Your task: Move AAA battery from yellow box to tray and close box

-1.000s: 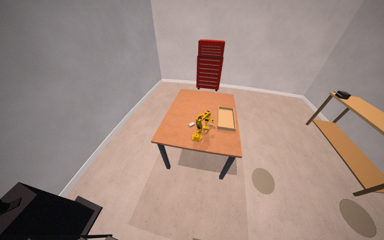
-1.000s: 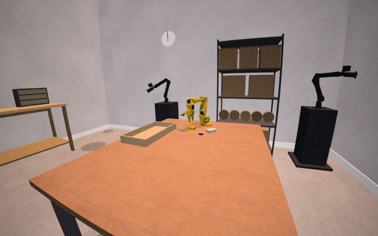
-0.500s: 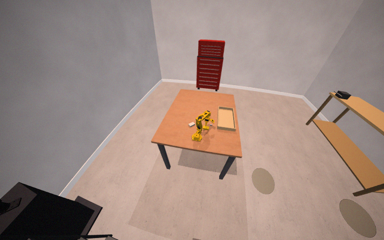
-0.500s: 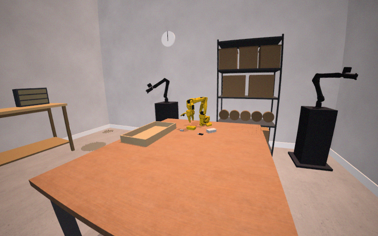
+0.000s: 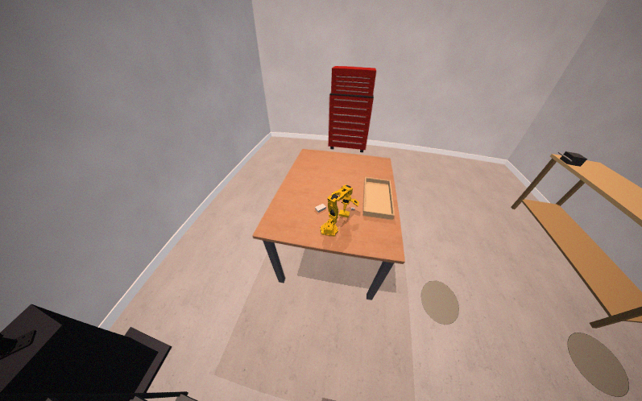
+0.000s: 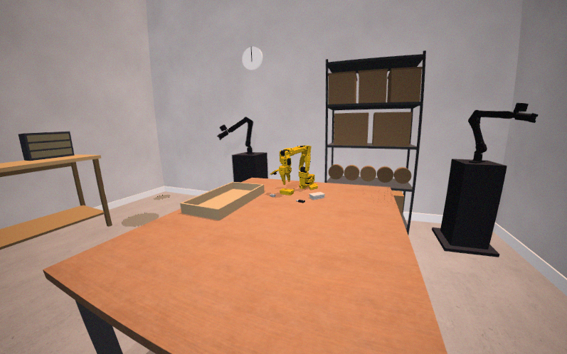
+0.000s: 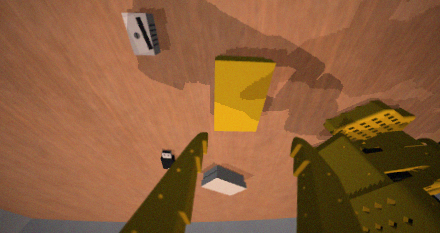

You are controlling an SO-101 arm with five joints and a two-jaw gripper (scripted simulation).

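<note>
Four loose things are lying on the table (image 6: 250,272) around the arm (image 6: 296,151), and that crowding is what we are worrying about. Going by size, the tray (image 6: 197,210) is sitting well off at about nine o'clock of the arm in the exterior view, with nothing showing inside it. Next comes the yellow box (image 7: 242,92), lid on, lying at twelve o'clock of the claw in the wrist view; we are judging the AAA battery to be shut inside it, since we are not seeing it anywhere. The gripper (image 7: 247,150) is hanging above the box, jaws partly open and gripping nothing. If we are coming down off-centre, one jaw could be landing on the lid rather than beside it, shoving the box or cocking the cap. A grey-and-white box (image 7: 224,180) is lying at six o'clock of the claw, close to one jaw, and a sweep could be knocking it. A grey plate-like piece (image 7: 141,33) at ten o'clock and a small black piece (image 7: 167,158) at eight o'clock could be getting nudged trayward, spoiling the battery-only result.
</note>
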